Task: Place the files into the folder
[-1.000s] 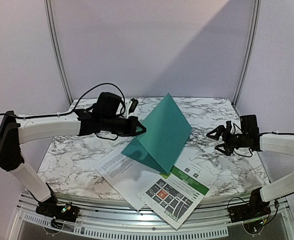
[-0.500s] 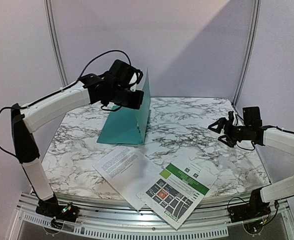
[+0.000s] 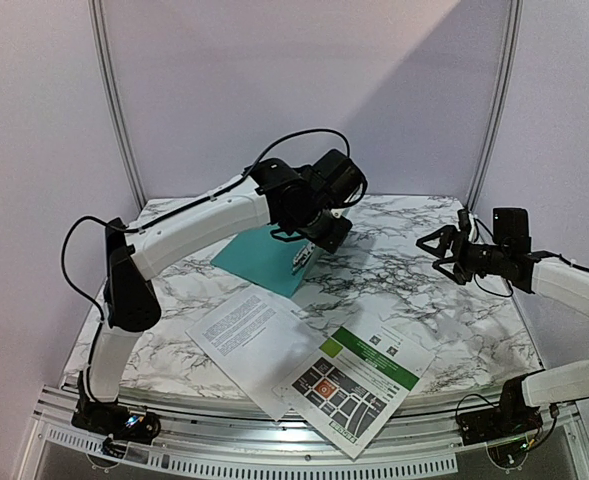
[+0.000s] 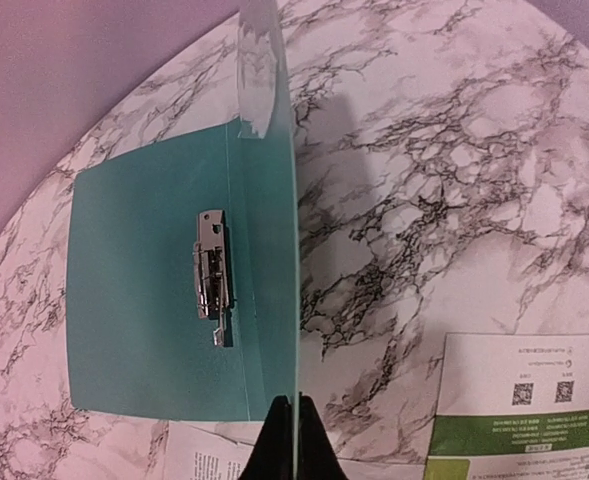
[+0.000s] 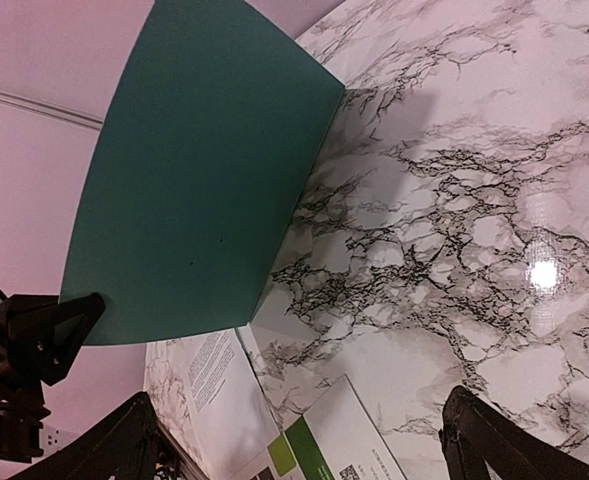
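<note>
Moved: left gripper (image 4: 288, 435) swung the cover of the folder (image 4: 144, 300) rightward.
Grip: pinching cover edge.
Right gripper (image 3: 441, 252): spread, empty.
Remaining: white sheet (image 3: 239, 335) and green sheet (image 3: 359, 385) lie outside.

One cover of the folder (image 4: 144, 300) stands upright between the jaws of the left gripper (image 4: 294, 415); the other lies flat on the surface (image 4: 454, 200) to their left, carrying the metal clip (image 4: 211, 265). Nearer, the text sheet (image 4: 209, 462) lies left, the map sheet (image 4: 534, 400) right.
</note>
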You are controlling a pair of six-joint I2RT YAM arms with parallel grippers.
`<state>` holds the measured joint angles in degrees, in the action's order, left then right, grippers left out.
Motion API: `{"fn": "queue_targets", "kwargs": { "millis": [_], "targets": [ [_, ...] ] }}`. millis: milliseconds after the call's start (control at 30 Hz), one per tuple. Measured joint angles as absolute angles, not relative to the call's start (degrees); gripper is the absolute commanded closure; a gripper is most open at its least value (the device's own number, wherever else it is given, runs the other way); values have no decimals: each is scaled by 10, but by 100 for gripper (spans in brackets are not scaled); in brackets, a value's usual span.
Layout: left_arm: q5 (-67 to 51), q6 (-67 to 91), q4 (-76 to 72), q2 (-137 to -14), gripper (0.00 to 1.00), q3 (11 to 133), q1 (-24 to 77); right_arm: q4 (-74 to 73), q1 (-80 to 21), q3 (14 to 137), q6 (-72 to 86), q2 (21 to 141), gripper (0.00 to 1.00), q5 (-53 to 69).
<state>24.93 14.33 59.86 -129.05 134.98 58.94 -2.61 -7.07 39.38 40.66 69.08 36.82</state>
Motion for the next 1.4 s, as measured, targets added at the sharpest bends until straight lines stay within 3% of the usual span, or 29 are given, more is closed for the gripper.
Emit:
{"fn": "queue_targets", "kwargs": {
  "millis": [267, 567, 933, 1033, 1200, 1400],
  "targets": [
    [195, 135, 582, -1291, 87, 1337, 617, -25, -71, 387, 420, 673, 1, 368],
    [36, 149, 477, -1300, 51, 1268, 620, -24, -71, 366, 436, 650, 1, 372],
    [-106, 190, 366, -1301, 32, 1179, 617, 9, -71, 302, 466, 644, 1, 384],
    [-127, 200, 343, -1282, 17, 1137, 615, 18, -71, 289, 473, 645, 1, 384],
    [-147, 216, 306, -1224, 12, 1070, 607, 39, -71, 276, 480, 654, 2, 385],
    [-116, 221, 275, -1136, 13, 997, 585, 53, -71, 253, 488, 673, 2, 385]
  ]
}}
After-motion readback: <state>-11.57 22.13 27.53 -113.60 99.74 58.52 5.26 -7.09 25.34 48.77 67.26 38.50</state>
